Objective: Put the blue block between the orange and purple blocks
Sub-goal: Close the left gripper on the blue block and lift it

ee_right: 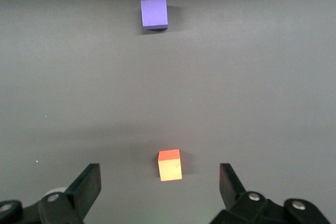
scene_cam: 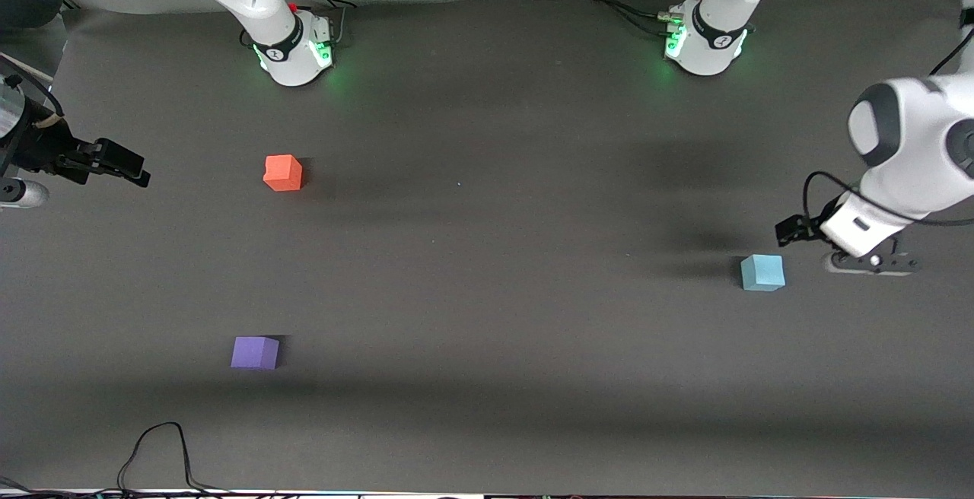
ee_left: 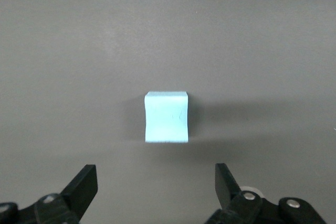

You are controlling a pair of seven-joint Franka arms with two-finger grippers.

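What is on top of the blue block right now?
Nothing rests on the blue block; its top face is bare. It sits on the dark table, apart from the open left gripper. Whatever lies under the block is covered by the block itself.

1. I work in a robotics lab: my two arm bases (scene_cam: pixel 293 46) are bolted to a tabletop (scene_cam: pixel 487 255) covered in plain dark grey matting.
2. Green status lights glow on both bases, and loose black cables (scene_cam: pixel 163 457) trail along the tabletop's edge.
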